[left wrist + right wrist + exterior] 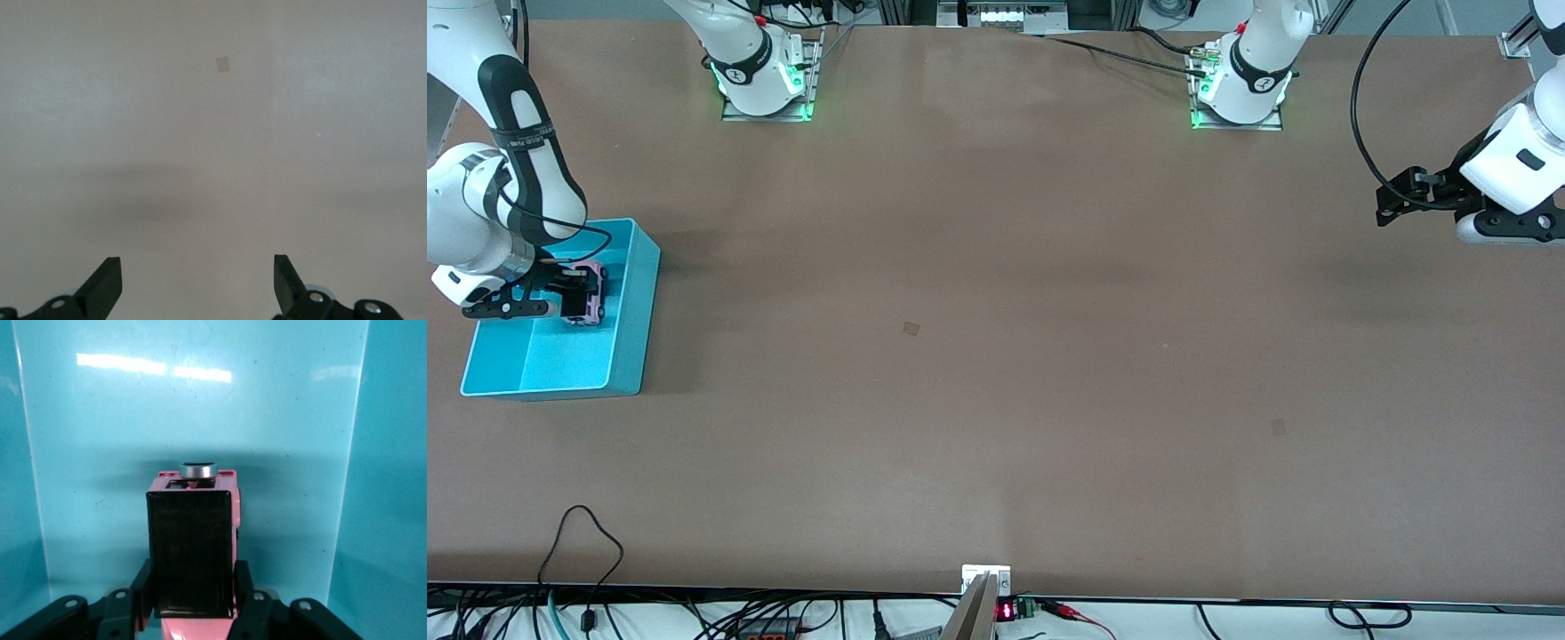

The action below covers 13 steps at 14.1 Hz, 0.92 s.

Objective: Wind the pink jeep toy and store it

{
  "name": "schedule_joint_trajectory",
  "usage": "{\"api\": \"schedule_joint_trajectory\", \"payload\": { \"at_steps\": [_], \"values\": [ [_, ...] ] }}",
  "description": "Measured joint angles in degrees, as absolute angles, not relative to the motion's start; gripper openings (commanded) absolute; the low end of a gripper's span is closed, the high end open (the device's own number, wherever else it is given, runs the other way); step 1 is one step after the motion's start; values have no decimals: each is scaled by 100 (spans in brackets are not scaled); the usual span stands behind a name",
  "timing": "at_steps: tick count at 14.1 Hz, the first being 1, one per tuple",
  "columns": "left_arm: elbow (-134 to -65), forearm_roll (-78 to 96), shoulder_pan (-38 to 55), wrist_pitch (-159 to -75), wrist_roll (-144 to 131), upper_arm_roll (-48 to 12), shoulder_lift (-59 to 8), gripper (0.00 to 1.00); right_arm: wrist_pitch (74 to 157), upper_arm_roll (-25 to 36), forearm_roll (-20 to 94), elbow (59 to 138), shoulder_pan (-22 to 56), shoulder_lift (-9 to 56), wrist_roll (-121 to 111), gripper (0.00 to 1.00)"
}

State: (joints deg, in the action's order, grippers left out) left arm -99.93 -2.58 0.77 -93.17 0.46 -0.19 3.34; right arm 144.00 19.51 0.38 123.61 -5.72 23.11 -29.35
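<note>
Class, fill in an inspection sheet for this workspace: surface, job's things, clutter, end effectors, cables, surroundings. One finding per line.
Surface: brown table, with two small square marks.
Job's things: pink jeep toy inside the turquoise bin at the right arm's end of the table; black roof panel facing up.
Clutter: nothing seen.
End effectors: right end effector inside the bin, fingers on either side of the jeep's body; whether they grip it cannot be told. Left end effector open, empty, waiting over bare table at the left arm's end.
Cables: black cable looping to the left arm; wires along the table's near edge.
Surroundings: two arm bases with green lights.
</note>
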Motion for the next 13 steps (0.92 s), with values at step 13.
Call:
{"api": "schedule_joint_trajectory", "payload": {
  "at_steps": [13],
  "values": [
    [-9994, -258, 77, -9317, 46, -19, 334, 100, 11733, 1636, 73, 11037, 379, 668, -2836, 100]
  ]
}}
